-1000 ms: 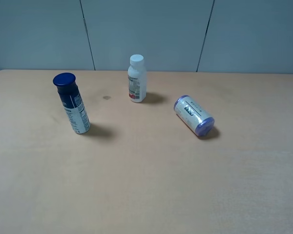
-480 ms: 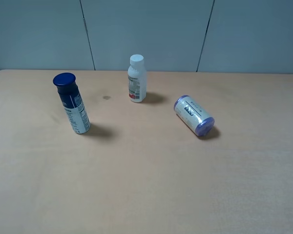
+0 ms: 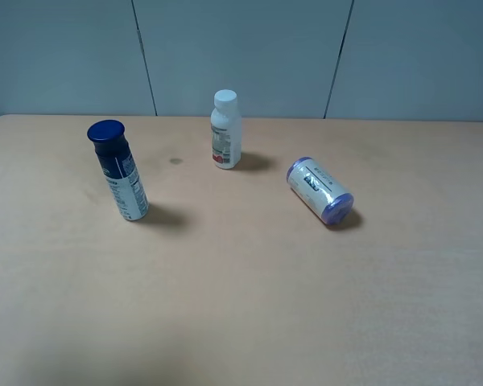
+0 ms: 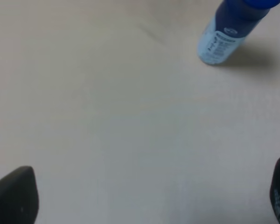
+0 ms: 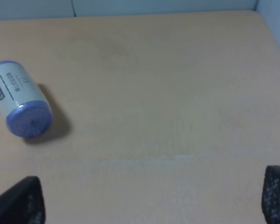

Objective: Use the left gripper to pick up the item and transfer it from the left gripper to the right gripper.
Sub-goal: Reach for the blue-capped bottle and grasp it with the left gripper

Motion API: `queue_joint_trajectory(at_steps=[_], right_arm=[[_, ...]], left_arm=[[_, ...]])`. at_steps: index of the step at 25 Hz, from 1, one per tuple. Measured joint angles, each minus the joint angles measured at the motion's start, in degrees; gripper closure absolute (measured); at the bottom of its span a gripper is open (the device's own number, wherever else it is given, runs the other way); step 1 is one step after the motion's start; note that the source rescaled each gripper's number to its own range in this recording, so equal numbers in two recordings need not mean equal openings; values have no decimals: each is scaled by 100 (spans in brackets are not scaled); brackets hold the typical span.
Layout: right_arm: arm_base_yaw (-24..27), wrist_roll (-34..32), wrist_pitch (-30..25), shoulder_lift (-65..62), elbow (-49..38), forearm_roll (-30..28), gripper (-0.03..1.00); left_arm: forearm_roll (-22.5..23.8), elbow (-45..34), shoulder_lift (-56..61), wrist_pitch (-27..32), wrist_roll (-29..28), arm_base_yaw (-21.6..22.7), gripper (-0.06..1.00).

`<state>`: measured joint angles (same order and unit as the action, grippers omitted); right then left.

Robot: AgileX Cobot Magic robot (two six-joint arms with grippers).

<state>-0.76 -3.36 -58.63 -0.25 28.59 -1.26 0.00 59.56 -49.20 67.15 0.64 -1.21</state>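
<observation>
The item, a tall slim bottle [image 3: 119, 171] with a wide dark blue cap and a blue-and-white label, stands upright on the left of the tan table. It also shows in the left wrist view [image 4: 231, 29], apart from my left gripper [image 4: 144, 198]. That gripper is open and empty, with only its two black fingertips [image 4: 14, 196] in view, wide apart over bare table. My right gripper [image 5: 151, 200] is open and empty too, its fingertips [image 5: 19, 203] at the frame's corners. Neither gripper shows in the exterior high view.
A small white bottle [image 3: 225, 129] with a white cap stands at the back middle. A stubby white can with purple rims [image 3: 319, 190] lies on its side at the right, also in the right wrist view [image 5: 21, 105]. A grey wall [image 3: 241, 56] runs behind the table.
</observation>
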Motion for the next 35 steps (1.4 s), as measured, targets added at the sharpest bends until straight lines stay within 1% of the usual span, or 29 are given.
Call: queue_joint_trajectory(at_steps=[9,17,24,30,35], right_arm=[[0,0,0,0,0,0,-3],[0,0,0,0,0,0,-3],[0,0,0,0,0,0,-3],[0,0,0,0,0,5,-3],[0,0,0,0,0,11,-3]], left_arm=[[0,976,-2074,-16,0,-700,-6],[0,1656,-3557,-15,0,-1271,-6],[44,1917,-4423,-45,0,-1513,-6],[84,1955,-4893,-391,0,-1657,-6],[84,1955,-5188,-652,5,-1684,-6]])
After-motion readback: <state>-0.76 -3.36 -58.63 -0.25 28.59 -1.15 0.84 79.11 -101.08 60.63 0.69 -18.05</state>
